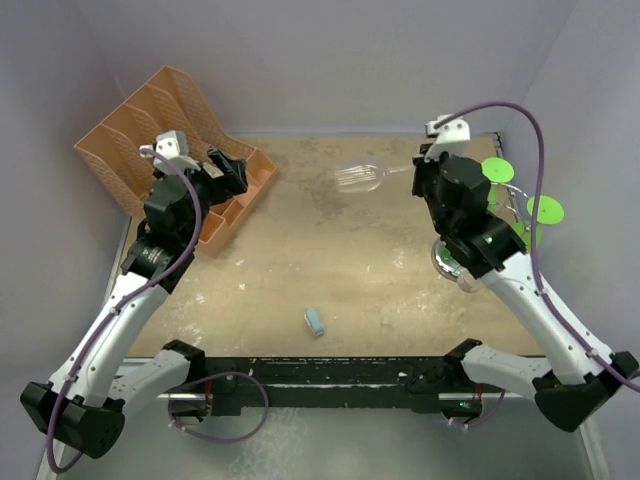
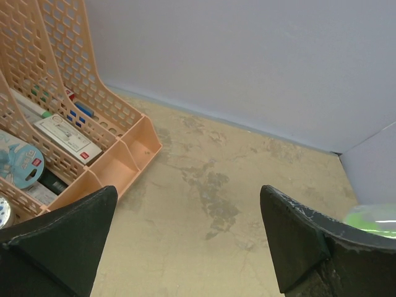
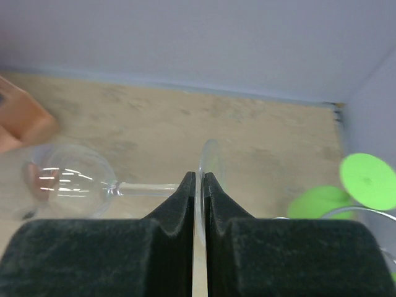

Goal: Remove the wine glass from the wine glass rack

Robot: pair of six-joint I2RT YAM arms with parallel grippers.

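Orange organizer [image 2: 133, 151] labels [image 2: 65, 137] illegible; right gripper [image 3: 199, 180] clamps wine glass [image 3: 68, 180].

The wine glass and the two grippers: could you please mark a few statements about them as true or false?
1. The right gripper is shut on the foot of the wine glass. True.
2. The wine glass hangs upside down on the wine glass rack. False: it is held sideways, off the rack, with its bowl pointing toward the left arm's side.
3. The left gripper is open and holds nothing. True.
4. The orange file organizer stands on the right arm's side. False: it stands on the left arm's side, by the left gripper.
5. A small blue object lies on the table between the arms. True.
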